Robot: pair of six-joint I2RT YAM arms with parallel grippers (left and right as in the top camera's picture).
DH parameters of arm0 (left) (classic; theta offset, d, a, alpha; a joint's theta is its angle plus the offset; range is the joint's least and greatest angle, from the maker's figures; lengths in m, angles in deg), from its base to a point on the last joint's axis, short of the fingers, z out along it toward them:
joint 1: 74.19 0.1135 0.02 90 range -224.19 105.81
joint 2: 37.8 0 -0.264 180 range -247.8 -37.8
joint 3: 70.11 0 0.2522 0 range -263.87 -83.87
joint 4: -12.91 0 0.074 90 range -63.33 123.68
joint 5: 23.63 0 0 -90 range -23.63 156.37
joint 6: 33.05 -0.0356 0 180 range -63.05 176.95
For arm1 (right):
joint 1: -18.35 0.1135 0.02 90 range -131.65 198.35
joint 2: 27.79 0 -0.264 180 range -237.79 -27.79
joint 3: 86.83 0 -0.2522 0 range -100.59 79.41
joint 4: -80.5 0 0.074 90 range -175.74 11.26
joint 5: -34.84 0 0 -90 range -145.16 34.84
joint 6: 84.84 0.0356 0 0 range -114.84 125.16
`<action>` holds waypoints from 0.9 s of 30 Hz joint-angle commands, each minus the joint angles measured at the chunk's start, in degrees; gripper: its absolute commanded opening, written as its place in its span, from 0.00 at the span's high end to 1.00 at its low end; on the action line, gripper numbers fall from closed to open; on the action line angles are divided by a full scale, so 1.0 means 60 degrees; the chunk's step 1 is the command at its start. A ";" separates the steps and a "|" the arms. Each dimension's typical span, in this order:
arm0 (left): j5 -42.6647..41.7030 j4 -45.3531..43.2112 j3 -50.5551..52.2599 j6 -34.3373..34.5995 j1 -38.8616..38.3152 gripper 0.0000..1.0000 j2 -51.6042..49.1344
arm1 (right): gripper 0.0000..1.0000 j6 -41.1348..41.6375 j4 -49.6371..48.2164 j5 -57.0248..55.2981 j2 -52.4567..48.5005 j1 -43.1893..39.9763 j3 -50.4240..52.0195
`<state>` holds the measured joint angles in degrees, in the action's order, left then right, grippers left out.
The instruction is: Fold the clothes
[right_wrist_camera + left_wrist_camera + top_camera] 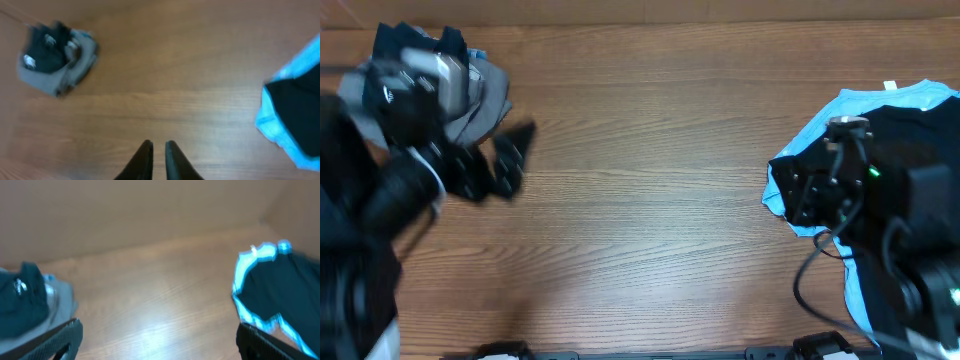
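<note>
A pile of folded clothes, grey with dark blue on top (485,95), lies at the table's far left; it also shows in the left wrist view (30,300) and the right wrist view (55,60). A black garment (910,135) lies on a light blue one (850,105) at the right edge, also in the left wrist view (280,290) and the right wrist view (295,100). My left gripper (515,158) (160,340) is open wide and empty, just right of the pile. My right gripper (159,150) is shut and empty, above bare wood left of the blue garment.
The wooden table (650,200) runs between the pile and the garments. My right arm (840,190) hangs over the left part of the blue and black garments and hides some of them. Cables trail near the front right edge (810,280).
</note>
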<state>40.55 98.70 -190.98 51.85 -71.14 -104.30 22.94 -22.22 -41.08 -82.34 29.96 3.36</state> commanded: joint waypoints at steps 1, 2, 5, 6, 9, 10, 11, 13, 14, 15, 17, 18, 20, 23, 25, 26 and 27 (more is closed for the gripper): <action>0.2109 0.0790 0.0011 0.0124 -0.1231 0.00 0.0441 | 0.77 -0.0291 -0.0029 0.0273 0.0484 0.0000 -0.0521; 0.2200 0.1242 0.0011 0.0375 -0.1581 0.00 0.0627 | 0.69 -0.0295 -0.0033 0.0452 0.0623 -0.0004 -0.0579; 0.2721 0.2259 0.0011 0.0663 -0.2153 0.00 0.0918 | 0.04 -0.0295 0.0011 0.0601 0.0892 -0.0004 -0.0590; 0.2991 0.2517 0.0015 0.0663 -0.2222 0.00 0.0947 | 0.00 -0.0291 0.0087 0.0597 0.0951 -0.0004 -0.0590; 0.3741 0.3104 0.0022 0.0637 -0.2222 0.00 0.0907 | 0.00 -0.0291 0.0331 0.0597 0.0951 -0.0004 -0.0586; 0.3945 0.3220 0.0022 0.0637 -0.2222 0.00 0.0874 | 0.00 -0.0288 0.0364 0.0601 0.0936 -0.0004 -0.0586; 0.4040 0.3322 0.0022 0.0637 -0.2222 0.00 0.0849 | 0.00 -0.0288 0.0393 0.0601 0.0918 -0.0004 -0.0579; 0.4124 0.3534 0.0022 0.0641 -0.2222 0.00 0.0812 | 0.00 -0.0288 0.0484 0.0597 0.0889 -0.0004 -0.0579; 0.4124 0.3541 0.0022 0.0641 -0.2222 0.00 0.0809 | 0.00 -0.0288 0.0532 0.0597 0.0882 -0.0004 -0.0579; 0.4124 0.3534 0.0022 0.0641 -0.2222 0.00 0.0794 | 0.00 -0.0288 0.0568 0.0597 0.0882 -0.0004 -0.0576; 0.4124 0.3530 0.0022 0.0641 -0.2222 0.00 0.0790 | 0.00 -0.0291 0.0586 0.0597 0.0882 -0.0004 -0.0576; 0.4124 0.3530 0.0022 0.0637 -0.2222 0.00 0.0790 | 0.00 -0.0288 0.0586 0.0597 0.0882 -0.0004 -0.0576; 0.4124 0.3530 0.0022 0.0641 -0.2222 0.00 0.0790 | 0.00 -0.0288 0.0586 0.0597 0.0882 -0.0004 -0.0576; 0.4124 0.3530 0.0022 0.0641 -0.2222 0.00 0.0790 | 0.00 -0.0288 0.0586 0.0597 0.0882 -0.0004 -0.0576; 0.4124 0.3530 0.0022 0.0641 -0.2222 0.00 0.0790 | 0.00 -0.0288 0.0586 0.0597 0.0882 -0.0004 -0.0576; 0.4124 0.3530 0.0022 0.0641 -0.2222 0.00 0.0790 | 0.00 -0.0288 0.0586 0.0597 0.0882 -0.0004 -0.0576; 0.4124 0.3530 0.0022 0.0641 -0.2222 0.00 0.0790 | 0.00 -0.0288 0.0586 0.0597 0.0882 -0.0004 -0.0576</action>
<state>64.55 119.93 -191.05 55.11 -83.97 -99.64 21.60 -18.61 -37.60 -77.29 29.96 0.93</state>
